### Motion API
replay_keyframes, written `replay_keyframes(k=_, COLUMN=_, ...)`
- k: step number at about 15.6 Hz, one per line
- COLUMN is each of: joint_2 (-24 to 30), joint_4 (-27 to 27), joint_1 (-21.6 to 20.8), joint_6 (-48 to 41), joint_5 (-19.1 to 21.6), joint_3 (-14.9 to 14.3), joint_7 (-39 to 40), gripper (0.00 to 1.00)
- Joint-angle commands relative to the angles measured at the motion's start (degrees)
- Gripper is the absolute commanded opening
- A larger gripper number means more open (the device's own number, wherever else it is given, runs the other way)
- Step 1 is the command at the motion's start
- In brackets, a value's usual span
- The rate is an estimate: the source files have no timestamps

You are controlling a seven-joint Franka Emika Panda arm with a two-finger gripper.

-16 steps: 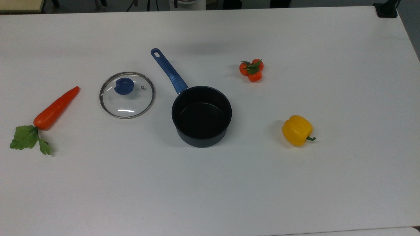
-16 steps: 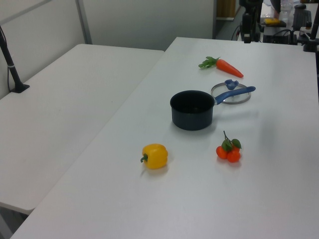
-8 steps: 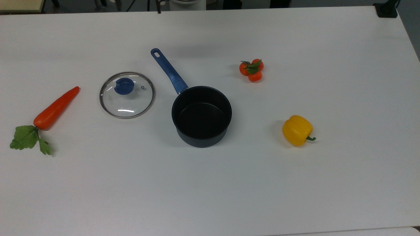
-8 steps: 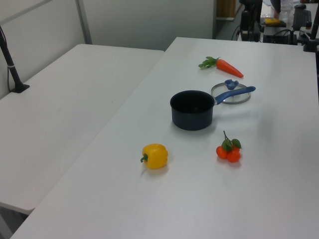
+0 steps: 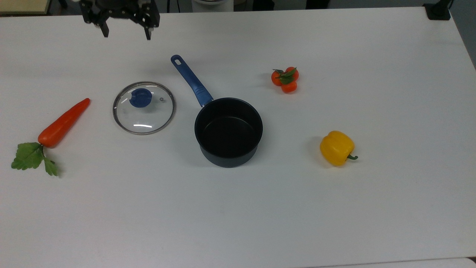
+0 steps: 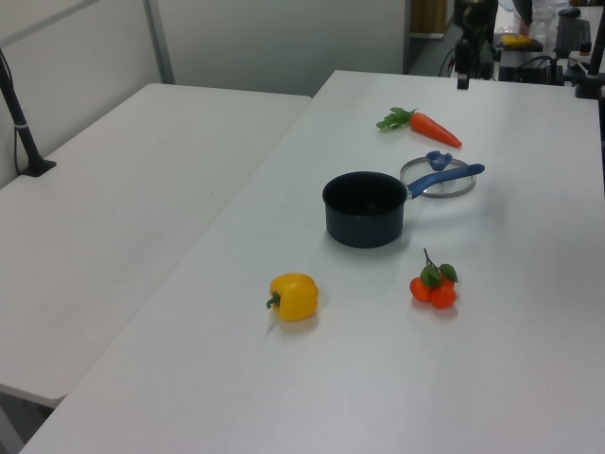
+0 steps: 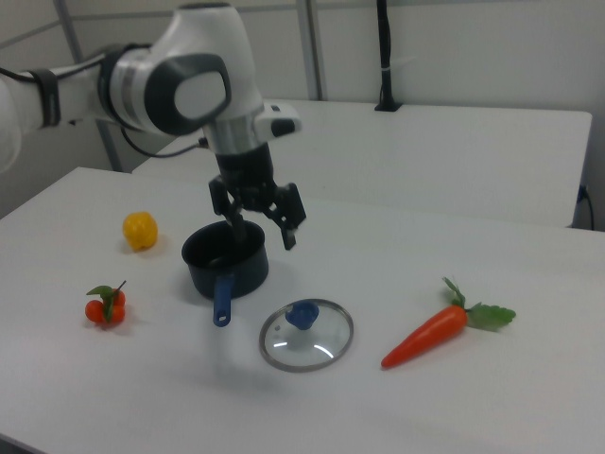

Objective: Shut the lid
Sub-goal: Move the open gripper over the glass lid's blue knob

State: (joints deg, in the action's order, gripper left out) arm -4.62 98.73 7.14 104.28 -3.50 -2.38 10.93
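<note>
Clear glass lid (image 5: pixel 144 108), metal-rimmed

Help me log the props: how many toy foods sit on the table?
3: the carrot at the top view's left, the tomato cluster above and right of the saucepan, the yellow pepper at the top view's right.

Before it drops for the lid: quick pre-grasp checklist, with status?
1. Gripper open, nothing held: ok.
2. Lid flat on the table, blue knob up and unobstructed: ok.
3. Gripper lined up over the knob: not ok; in the top view it sits above and slightly left of the lid.
4. Saucepan upright and empty: ok.
5. Lid apart from the pan handle and the carrot: ok.
6. Finger spread wide enough for the knob: ok.
</note>
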Motion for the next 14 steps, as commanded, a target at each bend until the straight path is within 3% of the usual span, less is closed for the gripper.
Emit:
replay_keyframes(k=1, joint_2=-0.9, joint_4=4.2, joint_1=1.5, joint_6=6.8, joint_5=0.3, joint_3=0.0, joint_7=1.5, gripper=1.0)
replay_keyframes(k=7, joint_2=-7.2, joint_4=6.5, joint_1=1.4, joint_6=15.8, joint_5=0.3, joint_3=0.2, joint_7=1.8, gripper=1.0)
replay_keyframes(k=11, joint_2=-7.5, joint_4=12.8, joint_1=1.2, joint_6=26.4, joint_5=0.3, joint_3=0.3, joint_7=1.8, gripper=1.0)
replay_keyframes(k=14, joint_2=-8.0, joint_4=13.8, joint_1=1.3, joint_6=27.5, joint_5=0.3, joint_3=0.3, joint_7=4.9, gripper=1.0)
